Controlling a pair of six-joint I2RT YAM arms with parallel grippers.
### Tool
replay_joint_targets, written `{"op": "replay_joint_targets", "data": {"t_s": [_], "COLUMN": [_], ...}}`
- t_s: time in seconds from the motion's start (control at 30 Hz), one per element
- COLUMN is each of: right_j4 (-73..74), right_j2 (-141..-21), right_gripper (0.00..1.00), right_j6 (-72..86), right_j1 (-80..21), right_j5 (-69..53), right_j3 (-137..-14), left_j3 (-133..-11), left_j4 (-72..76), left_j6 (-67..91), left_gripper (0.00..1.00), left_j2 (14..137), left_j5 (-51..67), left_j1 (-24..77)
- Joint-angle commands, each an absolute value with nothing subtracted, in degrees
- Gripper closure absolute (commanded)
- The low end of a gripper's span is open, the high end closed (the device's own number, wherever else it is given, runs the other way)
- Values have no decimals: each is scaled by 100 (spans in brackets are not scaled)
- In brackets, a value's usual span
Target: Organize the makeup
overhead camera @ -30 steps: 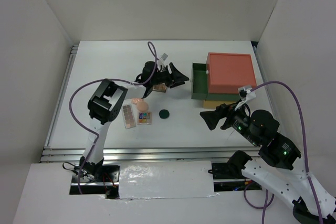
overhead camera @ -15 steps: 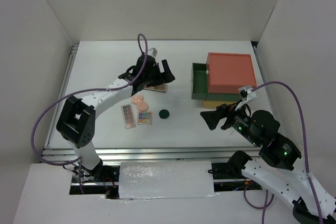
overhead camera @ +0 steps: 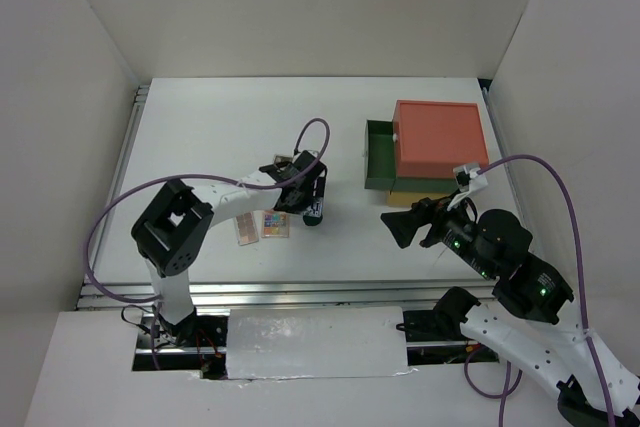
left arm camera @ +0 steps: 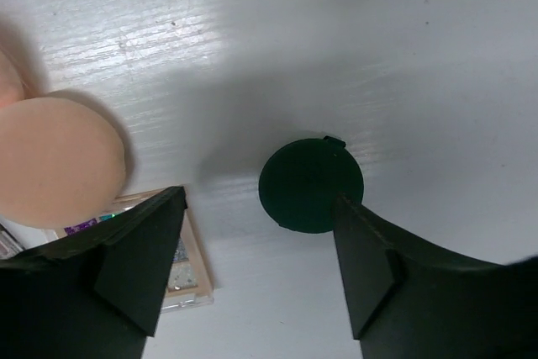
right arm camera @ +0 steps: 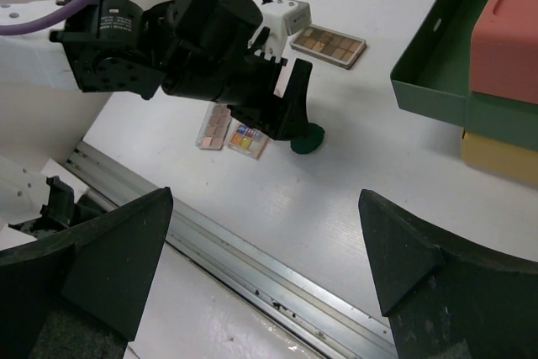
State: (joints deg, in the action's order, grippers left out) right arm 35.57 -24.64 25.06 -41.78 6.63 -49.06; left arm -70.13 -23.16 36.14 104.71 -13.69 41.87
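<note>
My left gripper (overhead camera: 308, 205) is open and hangs low over the dark green disc (left arm camera: 311, 185), which lies on the table between its fingers, nearer the right one. A round peach compact (left arm camera: 50, 161) and the edge of a second (left arm camera: 7, 81) lie to its left. The small square multicoloured palette (overhead camera: 276, 227) and a long brown-pink palette (overhead camera: 245, 230) lie beside them. The other long palette (right arm camera: 329, 45) lies beyond the left wrist. My right gripper (overhead camera: 395, 227) is open and empty, raised over the front right. No green tubes show.
The drawer box stands at the right rear with a red top (overhead camera: 438, 137), a pulled-out green drawer (overhead camera: 378, 155) that looks empty, and a yellow base (overhead camera: 420, 187). The table's metal front rail (right arm camera: 277, 279) runs below my right gripper. White walls enclose the table.
My left gripper has swung from the long palette at the back towards the front and come down over the dark green disc. The right arm has not moved.
</note>
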Motion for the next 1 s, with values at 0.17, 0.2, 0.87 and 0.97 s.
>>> {"op": "replay_joint_targets", "data": {"t_s": [0.17, 0.2, 0.87, 0.97], "right_j4": [3199, 3208, 3349, 3358], "right_j2": [-2557, -2575, -2540, -2531], "right_gripper": [0, 0, 0, 0], "right_j6": [2514, 2514, 2479, 2479], "right_j1": [-4219, -4219, -4219, -4219], "right_j5": [589, 598, 642, 685], "right_j3": [-4922, -4931, -5150, -5194], "left_j3": [-7198, -7233, -7339, -7646], "left_j4": [-2119, -2101, -2075, -1706], "left_j6": [3507, 3524, 3771, 3700], "left_gripper": [23, 24, 78, 76], "left_j2": [10960, 10977, 9705, 9299], "left_j5": [-1275, -1240, -1565, -1468], "left_j1": [4263, 4280, 4641, 4641]}}
